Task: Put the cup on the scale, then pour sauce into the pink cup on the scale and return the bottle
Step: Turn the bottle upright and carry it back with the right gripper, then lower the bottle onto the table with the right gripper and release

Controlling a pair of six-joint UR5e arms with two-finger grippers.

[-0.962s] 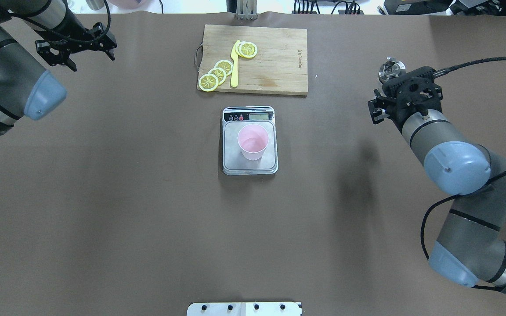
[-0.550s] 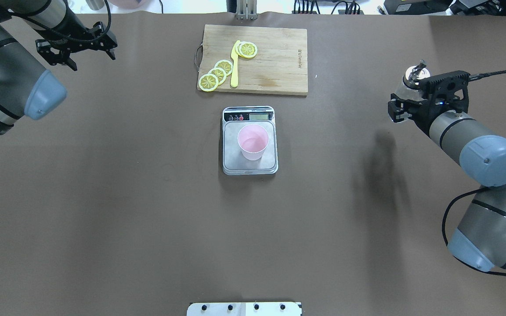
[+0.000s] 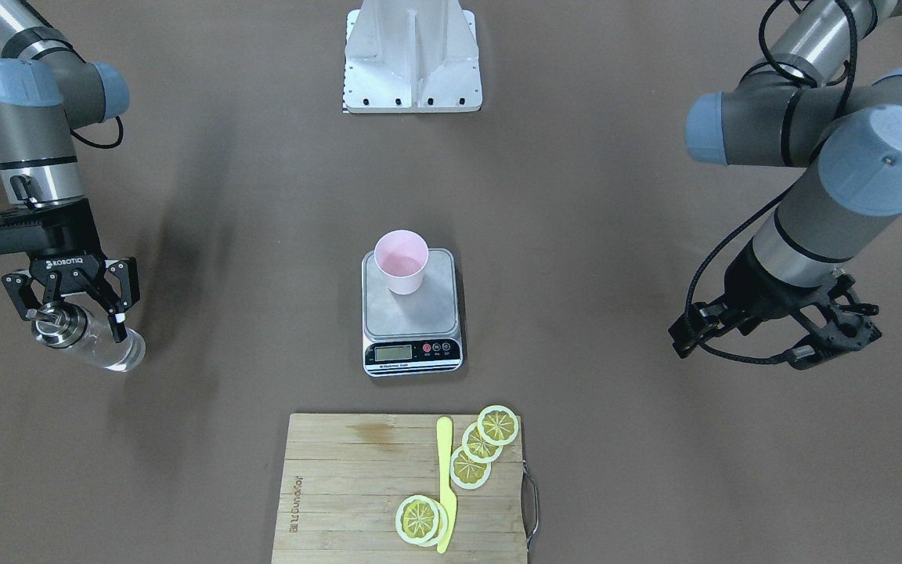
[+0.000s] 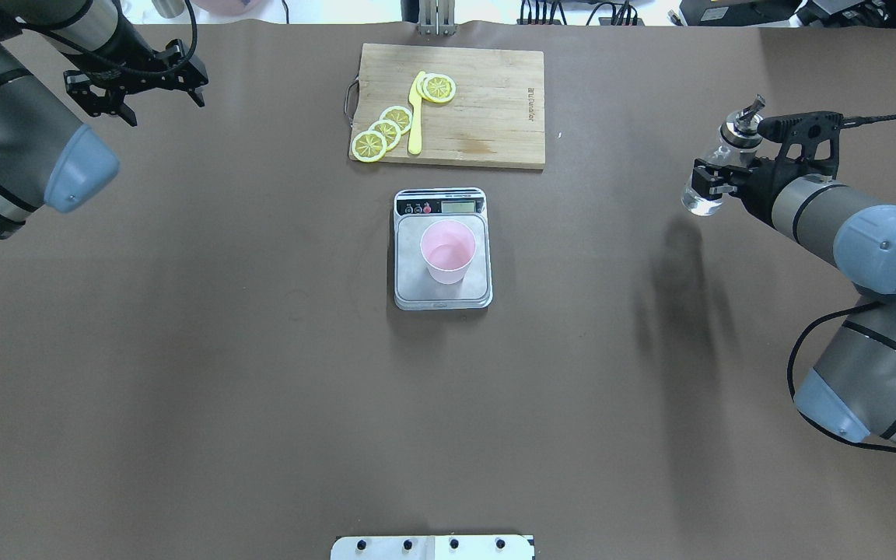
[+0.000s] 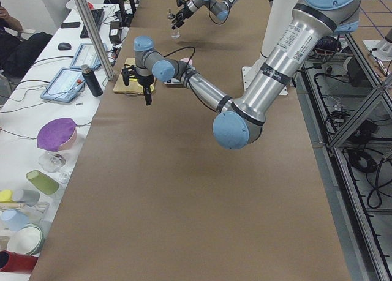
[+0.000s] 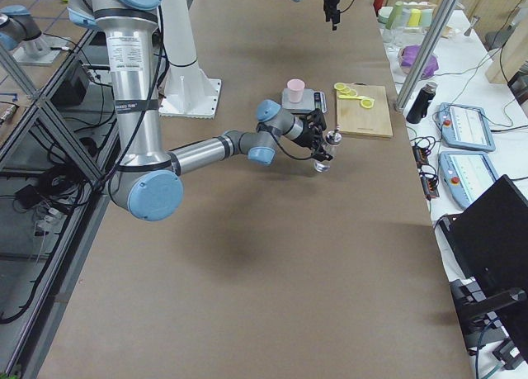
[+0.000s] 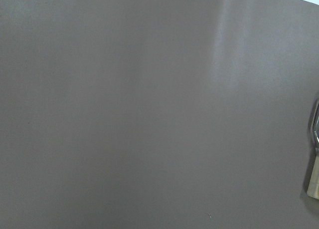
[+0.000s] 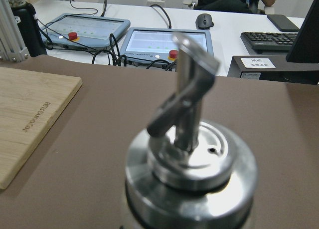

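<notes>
The pink cup [image 4: 448,250] stands upright on the scale [image 4: 409,289] at the table's middle; both also show in the front view, the cup [image 3: 401,262] on the scale [image 3: 413,317]. My right gripper [image 4: 711,180] is shut on the clear bottle [image 4: 698,201] at the right side and holds it tilted above the table, metal pourer cap [image 8: 192,159] uppermost. The front view shows this gripper [image 3: 69,319] and the bottle [image 3: 110,354] with clear sauce inside. My left gripper [image 4: 137,87] is open and empty at the far left.
A wooden cutting board [image 4: 487,109] with lemon slices [image 4: 386,128] and a yellow knife [image 4: 414,117] lies just beyond the scale. The robot's base plate [image 4: 432,547] sits at the near edge. Monitors and tablets stand past the table's far edge.
My right arm has swung outward to the right with the bottle, and the wrist has turned so the bottle's body now shows tilted. The left arm, cup and scale have not moved.
</notes>
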